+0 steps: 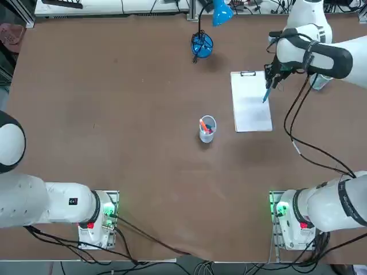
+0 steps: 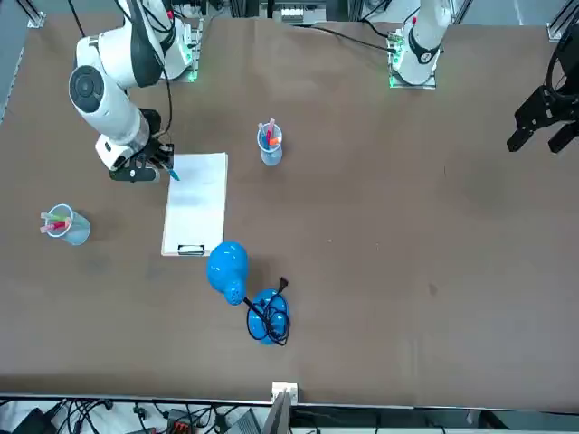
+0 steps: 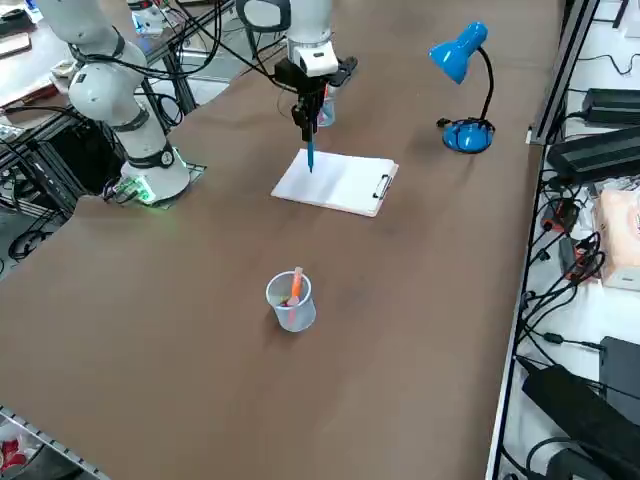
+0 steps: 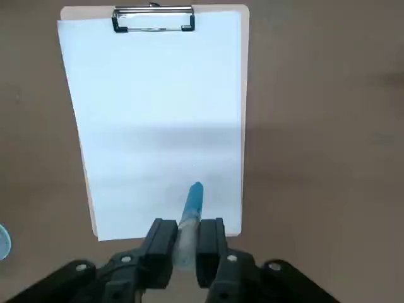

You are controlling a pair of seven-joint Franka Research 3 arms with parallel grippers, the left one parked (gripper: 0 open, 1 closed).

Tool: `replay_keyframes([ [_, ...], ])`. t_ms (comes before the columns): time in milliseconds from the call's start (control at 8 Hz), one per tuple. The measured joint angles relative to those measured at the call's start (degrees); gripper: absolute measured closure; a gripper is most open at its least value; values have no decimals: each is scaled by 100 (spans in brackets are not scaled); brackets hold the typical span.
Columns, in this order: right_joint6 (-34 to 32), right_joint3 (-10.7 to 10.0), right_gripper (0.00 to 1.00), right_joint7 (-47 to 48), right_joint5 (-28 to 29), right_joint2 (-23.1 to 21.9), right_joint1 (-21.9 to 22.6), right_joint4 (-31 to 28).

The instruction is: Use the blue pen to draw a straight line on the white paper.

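Biggest first: brown table (image 1: 143, 172), and I've got the R arm (image 1: 344, 60) reaching in over its right half, toward the far edge. Clipboard (image 4: 245, 95) lies flat under it, clip (image 4: 154, 11) at the short end nearest the table's far edge. White paper (image 4: 145, 113) is on the board, a bit askew, leaving a strip of board bare along the right side. Blue desk lamp (image 2: 228, 271) stands btwn clipboard and far edge, over to the left. Two cups: one (image 1: 207, 134) left of the clipboard w/ an orange pen (image 3: 297, 283) and others in it, the other (image 2: 77, 230) off the clipboard's right side w/ pink and greenish pens (image 2: 56, 223). R gripper (image 4: 186, 252) is by the paper's near end, fingers clamped on the blue pen (image 4: 192, 205). Pen's tilted, blue end out over the paper toward its near end, a bit right of centre. Can't tell if the tip touches the sheet.
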Motion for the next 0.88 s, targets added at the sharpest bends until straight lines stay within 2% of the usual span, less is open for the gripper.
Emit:
replay_keyframes([
  [375,0,-9,84,42,-97,157,0,-32],
  [875,66,-9,84,386,-597,374,1,-34],
])
